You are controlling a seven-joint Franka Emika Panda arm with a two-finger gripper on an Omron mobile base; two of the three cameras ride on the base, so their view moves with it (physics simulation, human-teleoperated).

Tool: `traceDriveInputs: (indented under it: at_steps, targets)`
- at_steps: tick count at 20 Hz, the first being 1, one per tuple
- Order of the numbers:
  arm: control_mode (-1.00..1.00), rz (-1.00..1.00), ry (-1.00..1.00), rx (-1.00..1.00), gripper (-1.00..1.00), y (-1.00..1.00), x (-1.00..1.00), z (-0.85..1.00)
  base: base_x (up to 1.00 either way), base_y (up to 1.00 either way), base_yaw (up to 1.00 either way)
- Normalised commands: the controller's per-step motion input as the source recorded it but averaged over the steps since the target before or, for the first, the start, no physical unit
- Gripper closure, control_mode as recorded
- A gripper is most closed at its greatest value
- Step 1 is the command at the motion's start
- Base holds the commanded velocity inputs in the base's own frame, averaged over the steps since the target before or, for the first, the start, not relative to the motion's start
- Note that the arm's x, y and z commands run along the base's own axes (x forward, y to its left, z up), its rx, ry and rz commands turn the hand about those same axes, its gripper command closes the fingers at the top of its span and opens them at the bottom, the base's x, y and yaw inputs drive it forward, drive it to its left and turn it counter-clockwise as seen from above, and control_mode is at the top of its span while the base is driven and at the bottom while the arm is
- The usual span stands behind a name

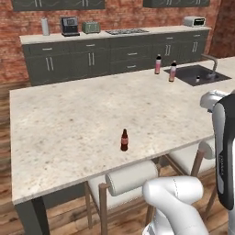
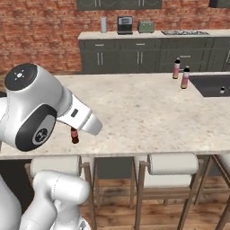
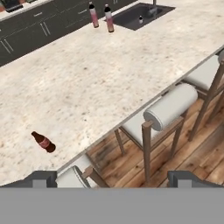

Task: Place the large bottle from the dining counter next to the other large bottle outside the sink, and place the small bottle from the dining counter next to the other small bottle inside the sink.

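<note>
The small bottle [image 1: 124, 140] is standing upright near the front edge of the surface [image 1: 69, 124], just above the stools [image 1: 131, 176], and that is where the main risk is lying: a slim, narrow-necked thing so close to the edge is likely tipping or rolling off toward the floor if a finger is clipping it on the way in. The tool [image 3: 112, 179] is hovering released, jaws wide and grasping nothing, out past the edge over the stools, so it is needing a sideways approach back over the surface; coming in low, it could be catching the stone lip or a stool back. In the right base view the arm is partly covering the small bottle [image 2: 74, 135], so aim may be suffering. Farther right, two large bottles [image 1: 158, 64] [image 1: 172, 71] are standing close together just beside the sink [image 1: 195, 75], both upright, and a careless pass there could be knocking either over. Inside the sink the other small bottle [image 1: 198, 79] is sitting; setting a second one down beside it in that tight basin is risking a bump against it or the faucet [image 1: 212, 64]. The small bottle is wearing a reddish label, but no writing is readable on it or anywhere else.
</note>
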Motion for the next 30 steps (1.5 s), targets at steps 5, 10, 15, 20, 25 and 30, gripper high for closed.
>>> traceDriveInputs:
  at_steps: [5,10,15,20,25,30]
  targets:
    - [1.0,0.0,0.0,0.0,-1.0,0.0,0.0,0.0,-0.74,0.75,0.1]
    - [1.0,0.0,0.0,0.0,-1.0,0.0,0.0,0.0,-0.37,0.54,0.17]
    - [1.0,0.0,0.0,0.0,-1.0,0.0,0.0,0.0,0.0,0.0,0.25]
    - [1.0,0.0,0.0,0.0,-1.0,0.0,0.0,0.0,0.0,0.0,0.25]
    - [1.0,0.0,0.0,0.0,-1.0,0.0,0.0,0.0,-0.01,0.0,0.25]
    - [1.0,0.0,0.0,0.0,-1.0,0.0,0.0,0.0,-0.06,0.0,0.25]
